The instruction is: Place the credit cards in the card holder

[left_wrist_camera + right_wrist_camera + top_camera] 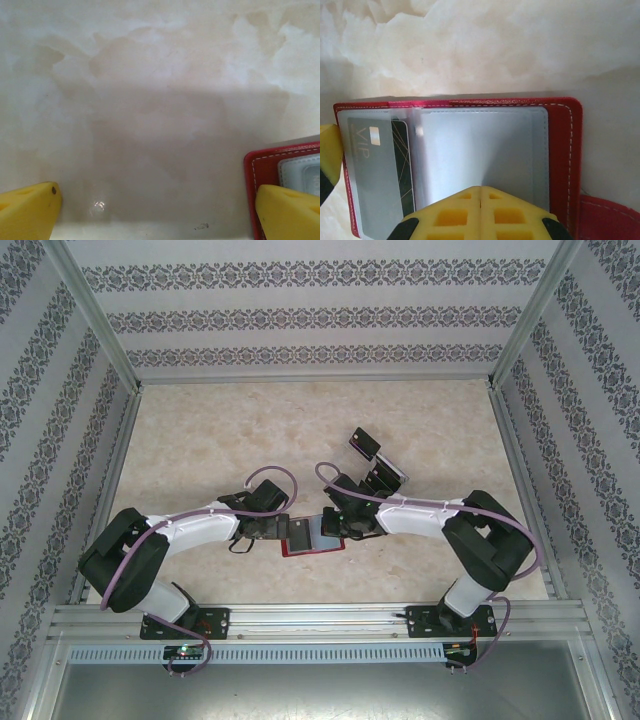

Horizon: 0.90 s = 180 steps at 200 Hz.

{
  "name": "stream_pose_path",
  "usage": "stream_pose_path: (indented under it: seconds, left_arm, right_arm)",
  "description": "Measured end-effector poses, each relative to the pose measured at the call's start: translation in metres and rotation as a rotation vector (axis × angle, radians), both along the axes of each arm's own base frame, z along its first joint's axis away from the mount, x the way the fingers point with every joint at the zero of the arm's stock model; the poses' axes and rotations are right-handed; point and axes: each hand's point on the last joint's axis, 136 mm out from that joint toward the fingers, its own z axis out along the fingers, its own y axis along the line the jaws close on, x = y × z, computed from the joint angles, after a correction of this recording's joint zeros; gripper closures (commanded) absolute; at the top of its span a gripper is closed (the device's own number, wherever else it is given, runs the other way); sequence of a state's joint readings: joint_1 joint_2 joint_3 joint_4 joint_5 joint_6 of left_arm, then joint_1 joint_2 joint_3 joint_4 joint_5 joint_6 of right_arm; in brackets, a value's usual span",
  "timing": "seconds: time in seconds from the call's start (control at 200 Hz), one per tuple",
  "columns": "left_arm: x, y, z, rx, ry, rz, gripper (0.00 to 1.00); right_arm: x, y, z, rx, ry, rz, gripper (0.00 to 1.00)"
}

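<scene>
Red card holder (565, 150) lying open on mottled surface (495, 45), under clenched right fingers (480, 200); black credit card (402, 165) pocketed left of them; left fingers (287, 212) spread wide, one tip over its corner.

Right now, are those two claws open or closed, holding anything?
Left gripper: open, empty.
Right gripper: shut, over the open red leather-like wallet, most likely gripping a thin clear page of it.

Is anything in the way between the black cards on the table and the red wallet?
Only the robot's own right arm: its shut right hand sits over the open card holder, between it and the loose credit cards farther back.
</scene>
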<state>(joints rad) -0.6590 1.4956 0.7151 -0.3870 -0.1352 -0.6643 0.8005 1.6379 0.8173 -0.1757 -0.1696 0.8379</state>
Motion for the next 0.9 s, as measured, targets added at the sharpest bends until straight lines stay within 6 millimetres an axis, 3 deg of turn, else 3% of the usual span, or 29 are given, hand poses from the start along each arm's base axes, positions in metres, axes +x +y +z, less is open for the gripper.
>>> stream_pose_path:
  seconds: [0.17,0.405,0.69,0.899]
  left_arm:
    - [0.000,0.000,0.000,0.000,0.000,0.000,0.00]
    - [0.000,0.000,0.000,0.000,0.000,0.000,0.00]
    - [0.000,0.000,0.000,0.001,0.000,-0.002,0.00]
    - [0.000,0.000,0.000,0.001,0.000,-0.003,0.00]
  right_arm:
    - [0.001,0.005,0.008,0.007,-0.010,0.015,0.96]
    - [0.004,0.036,0.028,0.055,-0.045,0.063,0.97]
    - [0.000,0.041,0.008,0.023,-0.008,0.080,0.97]
    - [0.000,0.040,0.005,0.020,-0.005,0.079,0.98]
